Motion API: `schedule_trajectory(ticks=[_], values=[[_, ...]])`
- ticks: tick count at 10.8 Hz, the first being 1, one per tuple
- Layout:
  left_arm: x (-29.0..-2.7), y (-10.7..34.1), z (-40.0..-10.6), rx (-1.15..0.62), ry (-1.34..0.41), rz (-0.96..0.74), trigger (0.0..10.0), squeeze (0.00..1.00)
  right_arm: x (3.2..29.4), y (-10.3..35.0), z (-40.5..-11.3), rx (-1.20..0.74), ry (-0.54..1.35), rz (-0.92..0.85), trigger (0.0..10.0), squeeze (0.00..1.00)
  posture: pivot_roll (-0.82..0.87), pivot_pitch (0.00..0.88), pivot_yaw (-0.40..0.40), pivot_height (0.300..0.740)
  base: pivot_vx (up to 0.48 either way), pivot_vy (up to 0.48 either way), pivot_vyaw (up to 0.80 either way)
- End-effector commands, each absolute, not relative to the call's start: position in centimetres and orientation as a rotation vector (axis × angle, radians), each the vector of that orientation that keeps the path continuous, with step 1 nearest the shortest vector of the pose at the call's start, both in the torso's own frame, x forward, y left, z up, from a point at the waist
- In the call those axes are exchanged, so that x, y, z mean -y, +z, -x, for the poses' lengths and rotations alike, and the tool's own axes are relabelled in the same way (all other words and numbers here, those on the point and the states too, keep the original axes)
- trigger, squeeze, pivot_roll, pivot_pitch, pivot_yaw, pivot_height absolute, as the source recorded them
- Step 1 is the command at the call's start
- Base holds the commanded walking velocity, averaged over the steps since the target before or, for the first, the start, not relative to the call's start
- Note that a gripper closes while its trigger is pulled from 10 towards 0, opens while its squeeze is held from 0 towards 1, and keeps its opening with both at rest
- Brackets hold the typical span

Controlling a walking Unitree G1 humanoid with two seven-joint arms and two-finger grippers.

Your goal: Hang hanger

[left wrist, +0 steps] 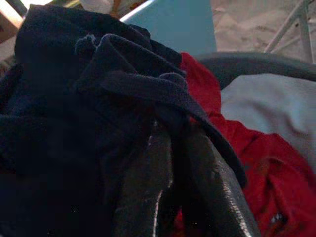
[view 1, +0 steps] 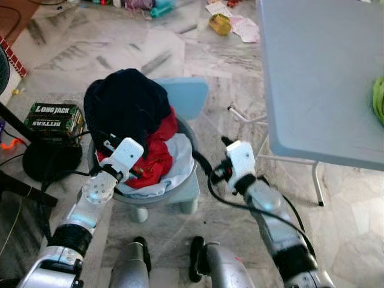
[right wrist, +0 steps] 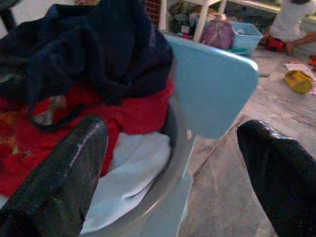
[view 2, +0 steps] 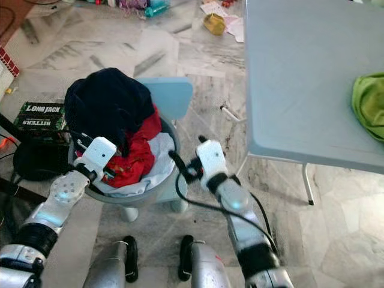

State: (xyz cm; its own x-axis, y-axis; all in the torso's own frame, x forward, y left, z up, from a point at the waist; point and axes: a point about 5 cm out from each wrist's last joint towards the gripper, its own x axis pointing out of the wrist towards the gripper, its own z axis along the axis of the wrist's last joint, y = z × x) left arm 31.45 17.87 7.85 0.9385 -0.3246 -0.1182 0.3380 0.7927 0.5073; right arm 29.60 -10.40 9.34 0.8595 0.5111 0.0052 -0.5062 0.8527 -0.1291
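Observation:
A grey basin (view 1: 193,144) full of laundry stands on a small light-blue chair (view 1: 191,96). A dark navy garment (view 1: 126,102) is heaped on top, over a red garment (view 1: 157,153) and a pale one (view 1: 180,161). My left gripper (left wrist: 170,131) reaches into the basin from its near left rim, and its fingers are shut on a fold of the navy garment (left wrist: 98,98). To the right of the basin's rim my right gripper (view 1: 211,153) is open, with nothing between its fingers (right wrist: 74,163).
A grey folding table (view 1: 324,78) stands at the right with a green cloth (view 1: 378,99) at its edge. A Long Jack box (view 1: 54,117) and a black round stand base (view 1: 51,159) sit at the left. Toys and papers (view 1: 231,24) litter the far floor.

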Motion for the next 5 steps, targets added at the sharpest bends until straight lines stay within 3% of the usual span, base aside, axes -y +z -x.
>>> schedule_trajectory(ticks=[1, 2, 3, 5], values=[[-18.0, 7.6, -30.9, -0.038, -0.364, -0.533, 0.0, 0.0, 11.3, 8.8, -29.6, 0.013, 0.49, 0.122, 10.0, 0.0, 0.07, 0.237, -0.123, 0.74, 0.0, 0.0, 0.0], [-18.0, 8.8, -31.2, 0.009, -0.335, -0.483, 0.0, 0.0, 11.5, 8.5, -29.4, 0.009, 0.481, 0.13, 10.0, 0.0, 0.08, 0.236, -0.124, 0.74, 0.0, 0.0, 0.0], [-16.6, 14.1, -32.7, 0.162, -0.308, -0.24, 0.0, 0.0, 11.5, 8.5, -29.5, 0.013, 0.475, 0.132, 10.0, 0.0, 0.08, 0.226, -0.129, 0.74, 0.0, 0.0, 0.0], [-14.7, 22.0, -34.0, 0.41, -0.368, -0.133, 0.0, 0.0, 11.1, 8.4, -29.8, 0.011, 0.467, 0.134, 10.0, 0.0, 0.1, 0.21, -0.129, 0.74, 0.0, 0.0, 0.0]])
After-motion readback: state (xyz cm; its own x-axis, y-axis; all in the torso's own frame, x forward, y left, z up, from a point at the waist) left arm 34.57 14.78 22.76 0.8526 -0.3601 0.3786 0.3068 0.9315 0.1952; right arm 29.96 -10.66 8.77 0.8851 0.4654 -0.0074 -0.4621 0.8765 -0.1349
